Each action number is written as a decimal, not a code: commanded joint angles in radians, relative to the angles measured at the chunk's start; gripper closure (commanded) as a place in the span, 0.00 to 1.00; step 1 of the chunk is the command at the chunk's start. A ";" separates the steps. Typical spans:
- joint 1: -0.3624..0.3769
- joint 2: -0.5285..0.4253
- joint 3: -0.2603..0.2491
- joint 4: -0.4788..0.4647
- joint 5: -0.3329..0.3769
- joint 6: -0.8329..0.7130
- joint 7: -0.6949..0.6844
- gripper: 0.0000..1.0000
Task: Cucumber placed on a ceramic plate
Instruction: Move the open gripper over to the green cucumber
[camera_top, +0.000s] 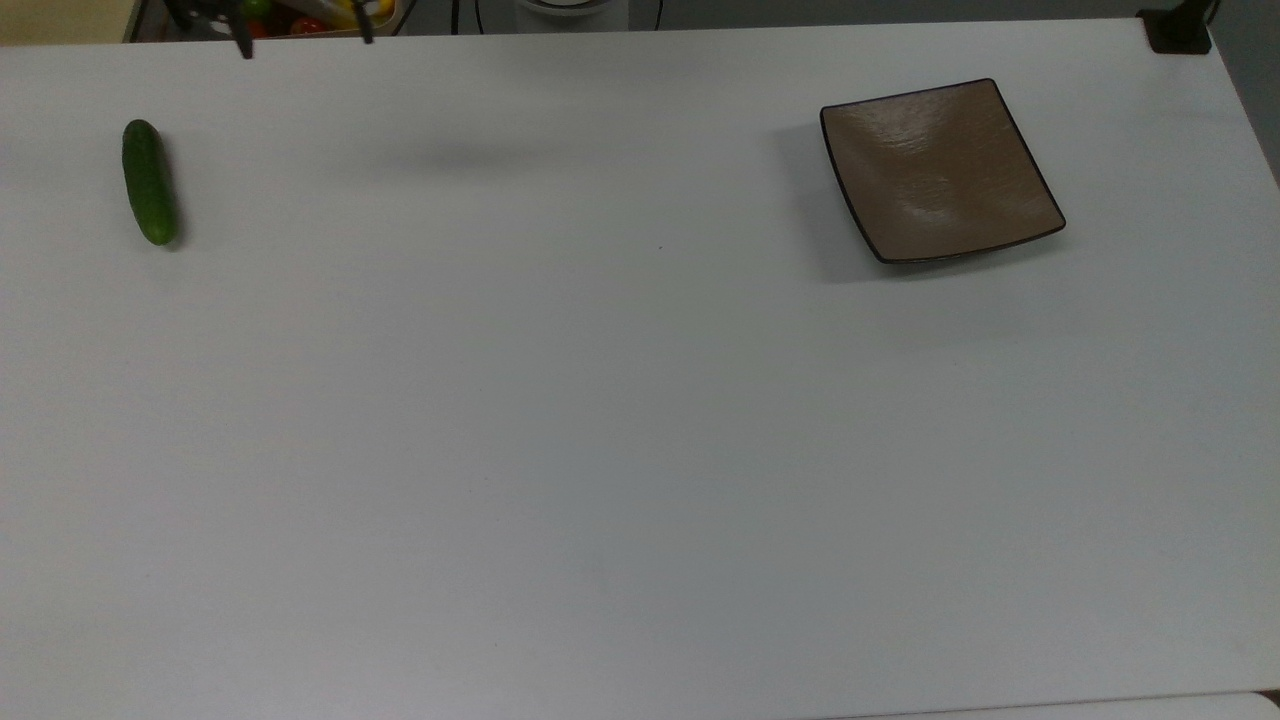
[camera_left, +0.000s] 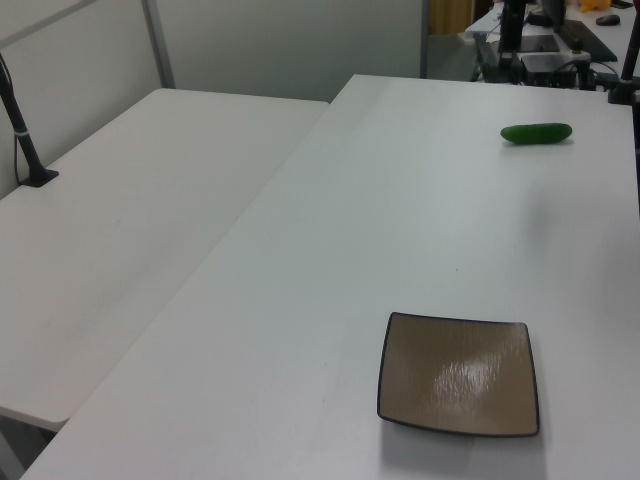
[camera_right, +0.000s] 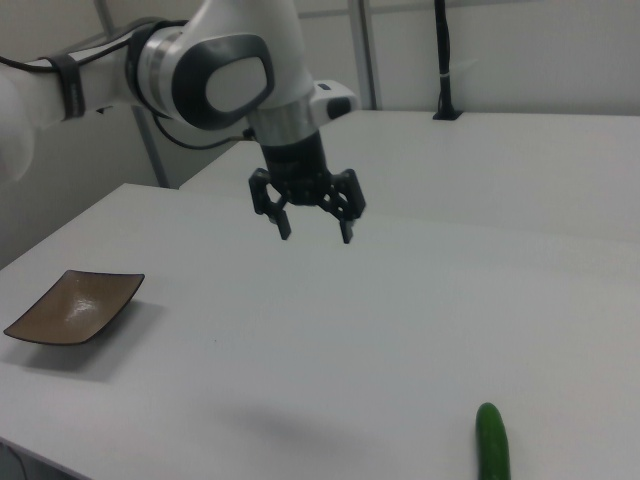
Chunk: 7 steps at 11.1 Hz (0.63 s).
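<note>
With the jaws spread wide and nothing between them, the gripper (camera_right: 315, 227) hangs high above the white table (camera_right: 330, 340), fingers pointing down, in the right view. Below and ahead of the jaws toward the right view's lower right, well apart from them, the cucumber (camera_right: 492, 443) lies flat on the table, untouched. Off to the other side of the jaws, at the right view's left, the ceramic plate (camera_right: 70, 306) sits bare, also well apart. Progress, as I judge it: nothing done yet. Cucumber not grasped, plate holds nothing, so the approach, descent, grasp, carry and release are all left. In the top view the two fingertips (camera_top: 242, 47) poke in at the upper edge, with the gripper (camera_top: 303, 38) nearer the cucumber (camera_top: 149, 181) than the plate (camera_top: 940, 170); that gives the lateral offset but no height. The right view gives the height and the arm's pose, which the top view lacks. The top view also shows the cucumber's long axis running roughly up-down in frame, useful for judging wrist alignment. The left view shows cucumber (camera_left: 536, 133) and plate (camera_left: 458, 374) far apart along the table, and a second, adjoining table (camera_left: 130, 220) beside it at the left view's left.
</note>
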 joint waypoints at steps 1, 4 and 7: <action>0.005 0.025 -0.086 -0.015 0.002 0.028 -0.131 0.00; -0.010 0.059 -0.129 -0.050 0.000 0.108 -0.195 0.00; -0.073 0.100 -0.135 -0.094 0.000 0.207 -0.244 0.00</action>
